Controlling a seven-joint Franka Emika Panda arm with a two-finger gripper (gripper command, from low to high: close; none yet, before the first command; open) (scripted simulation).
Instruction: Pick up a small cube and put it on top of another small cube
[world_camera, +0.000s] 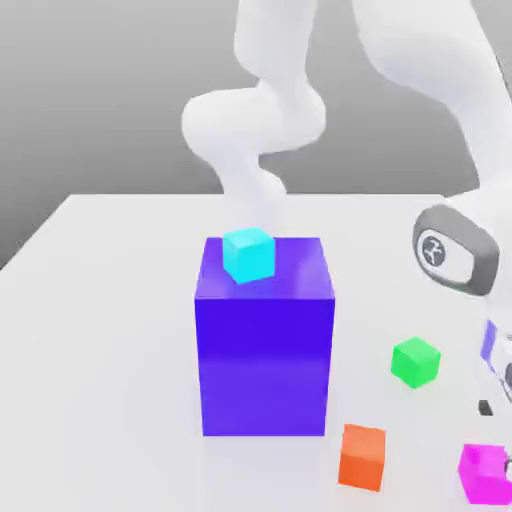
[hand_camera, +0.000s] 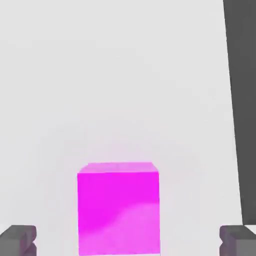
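Note:
A small magenta cube (world_camera: 484, 472) rests on the white table near the front edge, at the exterior view's right. In the hand view the same magenta cube (hand_camera: 118, 207) lies between the two dark fingertips (hand_camera: 18, 240) of my gripper (hand_camera: 127, 242). The gripper is open, with a wide gap on each side of the cube, and is not touching it. A small green cube (world_camera: 415, 361) and a small orange cube (world_camera: 362, 456) also sit on the table. A small cyan cube (world_camera: 248, 254) stands on top of a tall blue block (world_camera: 265, 350).
The tall blue block stands mid-table, to the exterior view's left of the loose cubes. The arm's white links (world_camera: 262, 130) rise behind it. The white table (world_camera: 100, 330) is bare on the exterior view's left. Its edge (hand_camera: 243, 100) runs close beside the magenta cube.

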